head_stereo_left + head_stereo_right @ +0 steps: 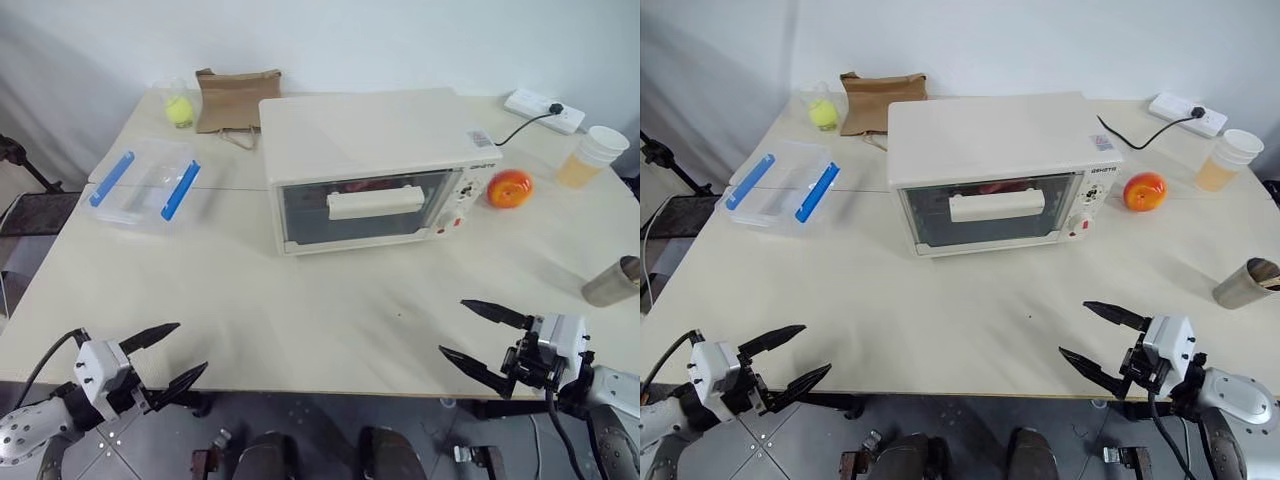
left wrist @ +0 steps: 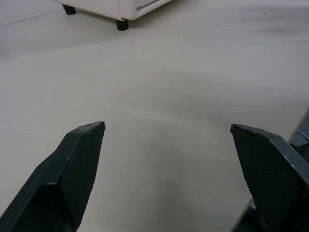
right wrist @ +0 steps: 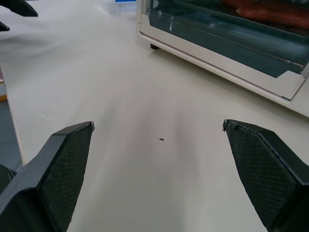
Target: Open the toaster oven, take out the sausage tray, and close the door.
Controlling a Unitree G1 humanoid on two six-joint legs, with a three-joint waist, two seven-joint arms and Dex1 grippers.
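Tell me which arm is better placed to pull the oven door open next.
Right, marginally. The door is shut, its handle right of the table's middle. The right end effector hangs open nearer it; the left end effector, also open, sits farther off at the near left edge.

toaster oven (image 1: 370, 165) markings present, none legible

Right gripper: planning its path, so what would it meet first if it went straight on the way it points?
Probably the toaster oven: the open right gripper looks over bare table toward its closed door.
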